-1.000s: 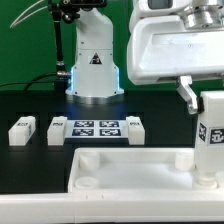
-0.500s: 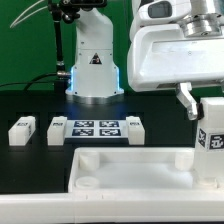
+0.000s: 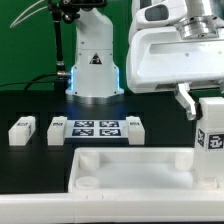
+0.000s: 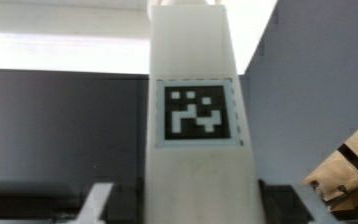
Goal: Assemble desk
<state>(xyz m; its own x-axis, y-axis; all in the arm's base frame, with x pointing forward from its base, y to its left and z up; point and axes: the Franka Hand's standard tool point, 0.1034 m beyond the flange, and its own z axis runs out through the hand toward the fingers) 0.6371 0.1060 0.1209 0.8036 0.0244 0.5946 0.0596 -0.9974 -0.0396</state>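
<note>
At the exterior view's right, the gripper (image 4: 185, 199) grips an upright leg (image 3: 211, 135) over the desk top (image 3: 130, 158) near its corner. Leg-fitting seems in hand; next, it likely needs aligning and seating in that corner's socket

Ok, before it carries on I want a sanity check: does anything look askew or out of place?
Nothing stands out. The tool holds one leg upright at the desk top's edge; three other legs lie flat beside the marker board.
</note>
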